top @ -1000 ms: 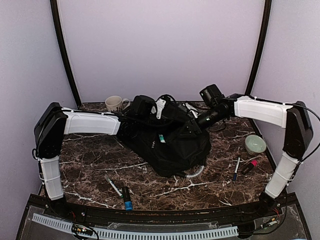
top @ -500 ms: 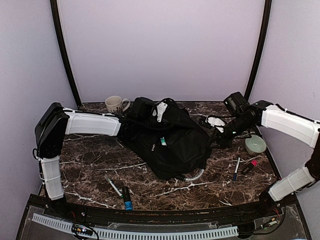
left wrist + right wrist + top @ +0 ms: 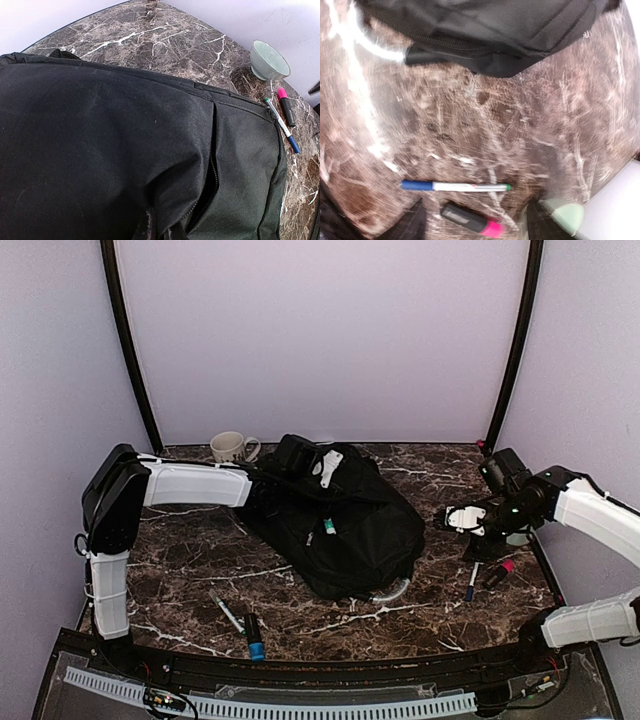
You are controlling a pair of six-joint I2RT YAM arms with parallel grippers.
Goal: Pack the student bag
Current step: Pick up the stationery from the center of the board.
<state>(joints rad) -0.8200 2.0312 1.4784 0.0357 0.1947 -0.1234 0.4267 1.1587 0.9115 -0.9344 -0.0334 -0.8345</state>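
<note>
black student bag (image 3: 340, 520) slumps mid-worktop, toward 12 o'clock; at its 11 o'clock the left gripper (image 3: 312, 468) has its jaws shut, seemingly pinching fabric, and so thin a fold could slip free and let the zip mouth sag. at the bag's 3 o'clock the right gripper (image 3: 464, 519) hangs with jaws wide and empty over the blue pen (image 3: 455, 186) and pink highlighter (image 3: 470, 220); they lie close, so both might get caught, or the bowl (image 3: 565, 215) bumped

Black student bag (image 3: 485, 30) along the top, pen (image 3: 465, 187) just beside pink-capped marker (image 3: 470, 220) on marble table (image 3: 470, 125) below
</note>
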